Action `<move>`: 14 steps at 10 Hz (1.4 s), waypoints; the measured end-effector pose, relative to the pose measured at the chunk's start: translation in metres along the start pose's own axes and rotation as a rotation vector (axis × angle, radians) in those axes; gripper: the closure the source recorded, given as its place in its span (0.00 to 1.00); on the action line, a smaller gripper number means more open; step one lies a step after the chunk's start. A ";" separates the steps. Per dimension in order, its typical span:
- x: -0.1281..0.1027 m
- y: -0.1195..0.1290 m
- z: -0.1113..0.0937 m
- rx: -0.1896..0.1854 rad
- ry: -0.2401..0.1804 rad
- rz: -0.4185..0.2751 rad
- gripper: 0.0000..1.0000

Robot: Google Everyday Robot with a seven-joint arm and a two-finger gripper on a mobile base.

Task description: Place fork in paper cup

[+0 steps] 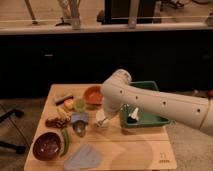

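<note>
The white paper cup (102, 124) stands at the middle of the wooden table (135, 150), mostly covered by my arm. My gripper (103, 119) hangs from the big white arm, which reaches in from the right, and sits right over the cup's rim. It is shut on the fork (100, 121), a slim silvery piece that shows at its tip and points down at the cup. The spot right of the cup where the fork lay is bare wood.
An orange bowl (92, 95) and a small green cup (79, 104) stand behind the paper cup. A green tray (150, 117) holding a white-handled utensil (132, 115) is on the right. A dark bowl (46, 146), a blue-grey cloth (82, 156) and small items fill the left.
</note>
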 end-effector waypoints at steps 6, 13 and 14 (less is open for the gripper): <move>0.004 -0.027 0.024 -0.022 -0.044 0.029 1.00; 0.011 -0.037 0.038 -0.037 -0.058 0.062 1.00; 0.013 -0.037 0.040 -0.039 -0.059 0.068 1.00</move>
